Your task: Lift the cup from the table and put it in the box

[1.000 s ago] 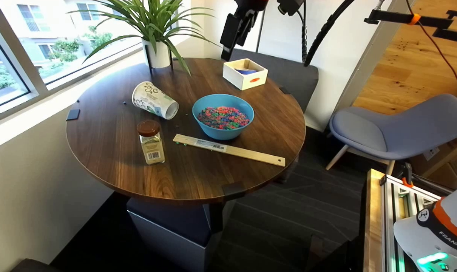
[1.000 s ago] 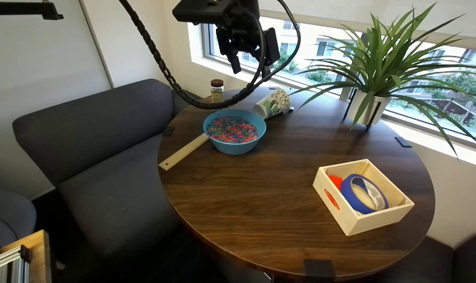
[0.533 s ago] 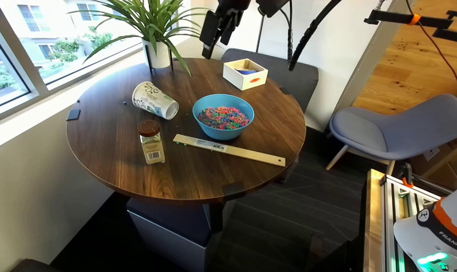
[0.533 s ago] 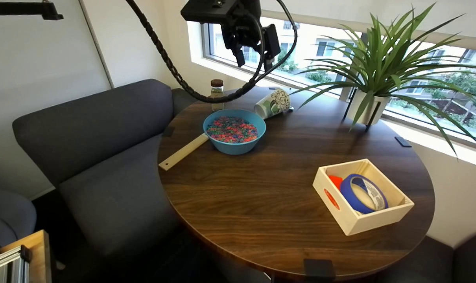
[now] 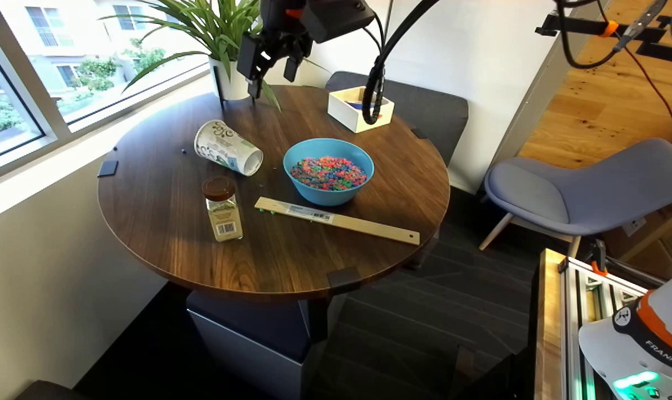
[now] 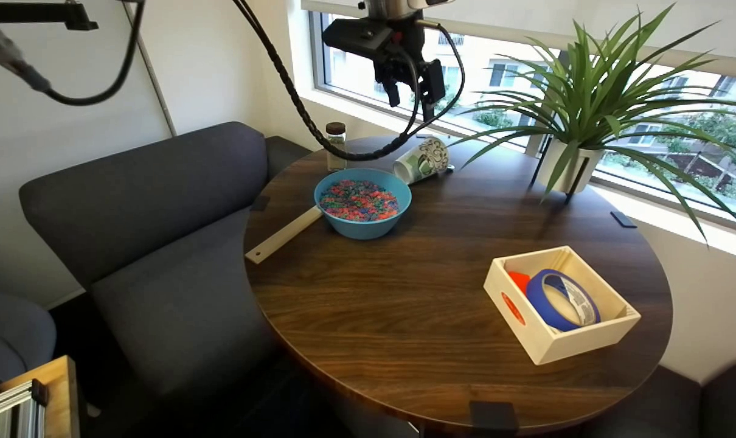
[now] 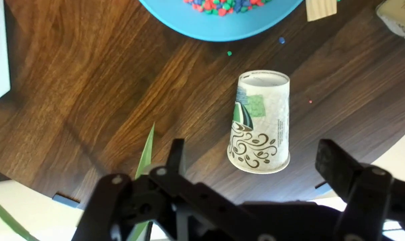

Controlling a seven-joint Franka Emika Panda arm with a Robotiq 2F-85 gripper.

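Because the paper coffee cup (image 7: pixel 261 122) lies sideways on the counter (image 7: pixel 122 77), right of centre in the wrist view, the spread, empty hand (image 5: pixel 272 84) may roll it by uneven touch or crush it by squeezing hard.

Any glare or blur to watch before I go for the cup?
Wrist view: the cup shows sharp print, its small lettering unreadable; the gripper is dark and slightly soft. In an exterior view, the gripper is dark against the bright window; in an exterior view, the table carries a pale sheen toward the window.
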